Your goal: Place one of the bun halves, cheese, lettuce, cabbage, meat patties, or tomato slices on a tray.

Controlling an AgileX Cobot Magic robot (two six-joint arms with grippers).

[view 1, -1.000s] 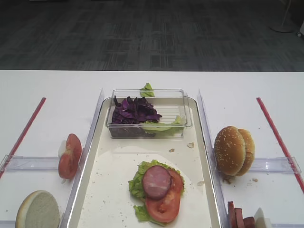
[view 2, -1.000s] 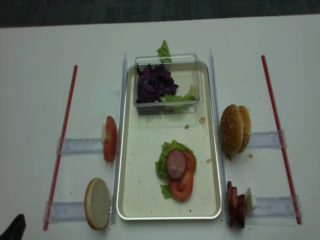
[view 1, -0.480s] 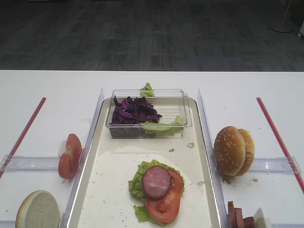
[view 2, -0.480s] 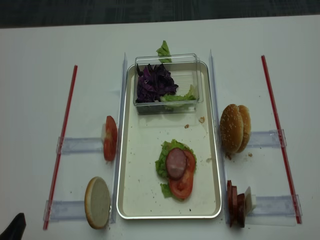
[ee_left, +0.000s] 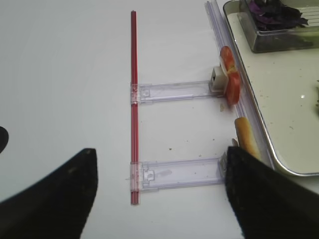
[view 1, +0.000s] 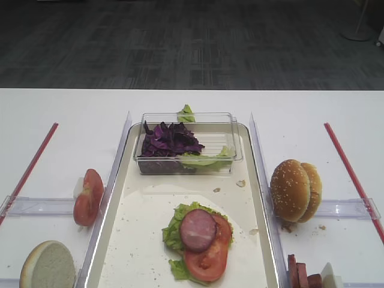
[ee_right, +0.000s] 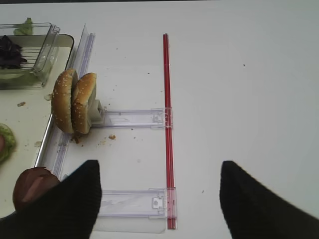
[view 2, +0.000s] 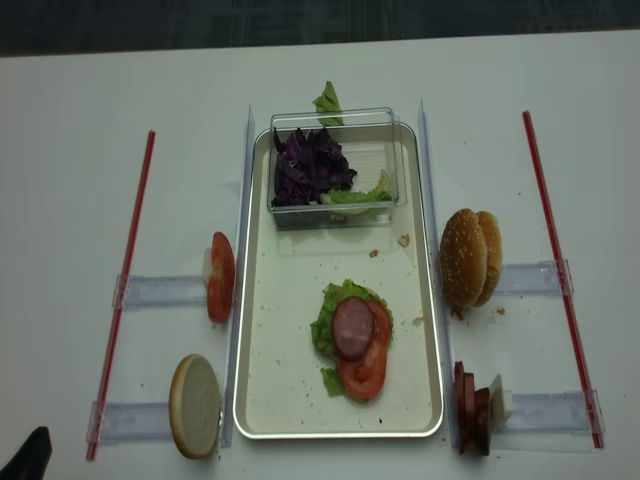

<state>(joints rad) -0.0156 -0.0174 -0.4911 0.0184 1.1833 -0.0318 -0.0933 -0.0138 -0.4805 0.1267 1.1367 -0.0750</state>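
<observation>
Nothing has shifted since the earlier frames. Right hand [ee_right: 157, 199] hangs wide open and empty over the bench [ee_right: 239, 74], the bun halves [ee_right: 75, 102] ahead to its left, beside the tray [view 2: 262, 400]. Left hand [ee_left: 159, 199] likewise open, holding nothing.

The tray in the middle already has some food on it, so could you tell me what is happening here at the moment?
Nothing is being handled right now. The tray carries a stack of lettuce, a meat patty and a tomato slice, plus a clear box of cabbage. The right gripper and left gripper hang open and empty over the table beside it.
</observation>
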